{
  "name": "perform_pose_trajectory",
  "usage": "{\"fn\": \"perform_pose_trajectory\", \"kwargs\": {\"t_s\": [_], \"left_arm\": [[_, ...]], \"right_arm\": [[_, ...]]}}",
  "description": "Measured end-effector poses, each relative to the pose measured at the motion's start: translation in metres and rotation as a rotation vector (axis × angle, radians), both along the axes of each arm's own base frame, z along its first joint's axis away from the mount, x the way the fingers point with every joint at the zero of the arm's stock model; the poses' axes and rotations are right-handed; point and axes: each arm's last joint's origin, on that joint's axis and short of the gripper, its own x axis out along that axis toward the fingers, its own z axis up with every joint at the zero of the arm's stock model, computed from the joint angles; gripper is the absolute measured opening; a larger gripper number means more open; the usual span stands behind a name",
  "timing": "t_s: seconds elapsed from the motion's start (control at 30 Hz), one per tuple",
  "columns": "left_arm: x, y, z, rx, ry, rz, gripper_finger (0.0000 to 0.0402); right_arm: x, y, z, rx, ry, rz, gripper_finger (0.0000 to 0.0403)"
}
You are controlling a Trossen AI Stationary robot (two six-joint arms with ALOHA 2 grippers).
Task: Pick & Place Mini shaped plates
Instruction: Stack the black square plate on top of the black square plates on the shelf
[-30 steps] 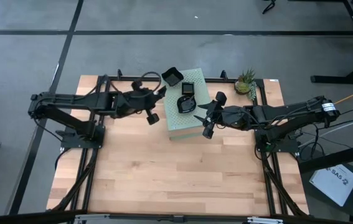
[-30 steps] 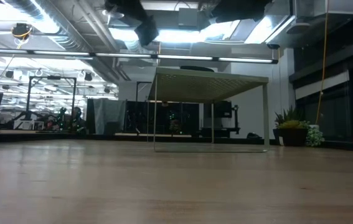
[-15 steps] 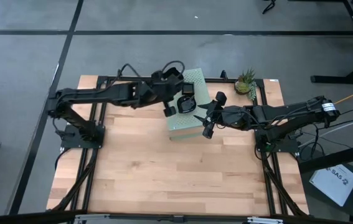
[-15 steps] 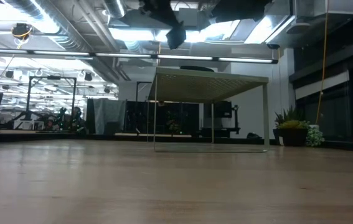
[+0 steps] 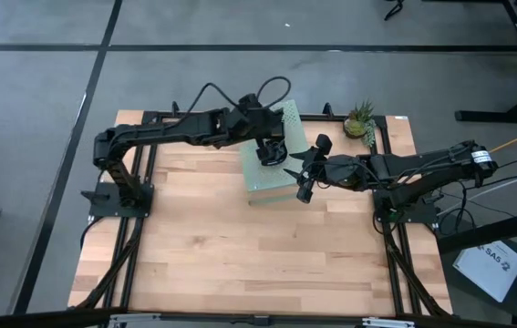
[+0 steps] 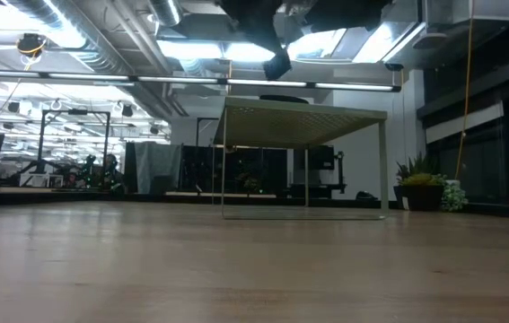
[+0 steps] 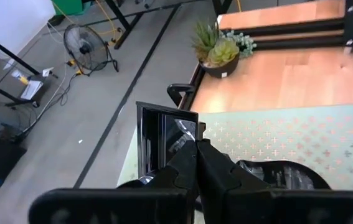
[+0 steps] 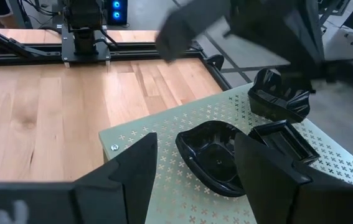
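My left gripper [image 5: 272,138] hangs over the pale green perforated box [image 5: 285,187], shut on a square glossy black mini plate [image 7: 164,140]. In the low view the left gripper [image 6: 276,61] shows well above the box top [image 6: 303,117]. A wavy-rimmed black plate [image 8: 216,155] and a rectangular one [image 8: 282,140] rest flat on the box top. My right gripper [image 5: 302,175] waits open at the box's right edge, its fingers level and on either side of my line of sight to the wavy plate [image 5: 273,155], touching nothing. My left gripper pinches the square plate by its rim [image 7: 185,134] between its two shut fingers [image 7: 207,168]. The plate is lifted clear above the box top and sits tilted on edge, its hollow turned sideways. The fingers themselves hide how far the rim reaches in.
A small pineapple-like plant [image 5: 360,118] stands at the table's far right, beyond the box. The near half of the wooden table [image 5: 240,246] lies bare. Black frame rails [image 5: 135,228] run along both sides.
My left arm has swung toward the table's right, carrying the square plate from beside the box's far left corner to above the box top. The two plates on the box have stayed put.
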Motion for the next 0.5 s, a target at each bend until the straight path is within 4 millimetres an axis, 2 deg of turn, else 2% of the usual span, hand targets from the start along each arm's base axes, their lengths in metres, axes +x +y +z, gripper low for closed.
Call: {"fn": "perform_pose_trajectory", "kwargs": {"t_s": [0.3,0.5], "left_arm": [[0.027,0.005,-0.036,-0.042,0.064,0.027,0.0003],[0.034,0.005,-0.05,0.011,0.127,0.06,0.0003]], "right_arm": [[0.0,0.0,0.0,-0.003,0.005,0.001,0.0212],[0.0,0.0,0.0,-0.003,0.006,0.001,0.0212]]}}
